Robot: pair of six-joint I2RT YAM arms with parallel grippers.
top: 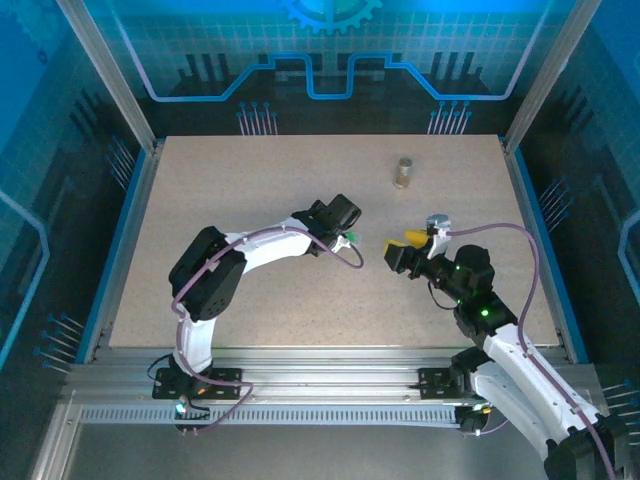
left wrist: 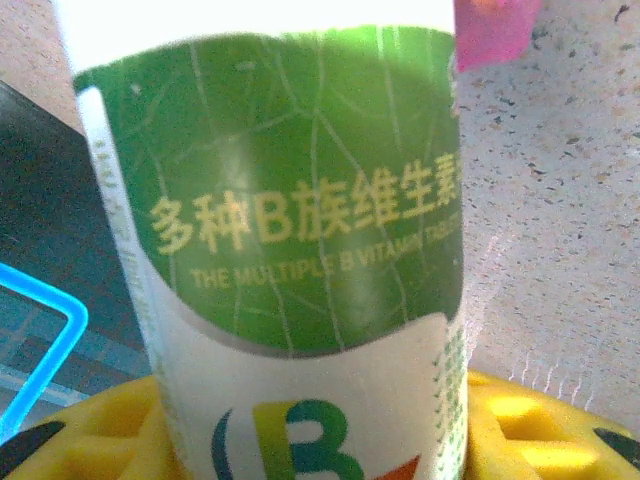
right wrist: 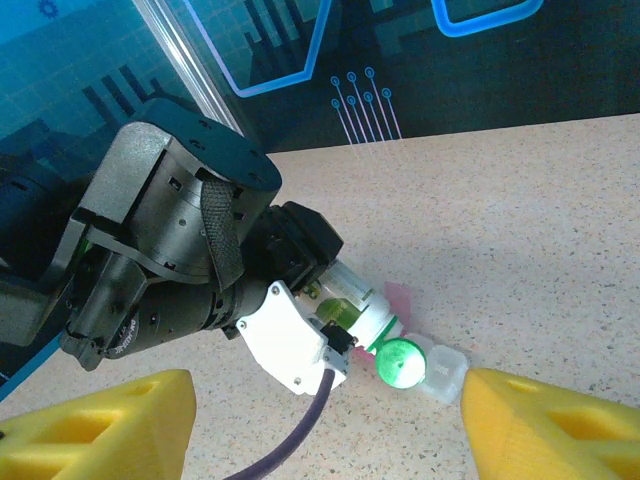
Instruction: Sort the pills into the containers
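Blue walls (top: 60, 150) printed with glowing circuit lines and a gear emblem enclose a beige speckled table (top: 250, 190) framed in aluminium rails. Near the table's centre, the left gripper (top: 345, 237) is clamped on a white bottle (left wrist: 300, 200) lying sideways, its green cap (right wrist: 401, 362) pointing to 3 o'clock. The bottle's green leaf-veined label carries yellow Chinese characters, "多种B族维生素", above the English line "THE MULTIPLE B VITAMIN TABLE", cut off at the curve, and below it a large multicoloured "B" logo. Just beside the cap, at 3 o'clock, the right gripper (top: 400, 243) faces it with its yellow fingers (right wrist: 110, 420) spread apart and nothing between them. A blurred pink object (left wrist: 495, 25) lies on the table just behind the bottle. A translucent amber bottle (top: 403, 172) stands upright at 1 o'clock from centre, well apart from both arms
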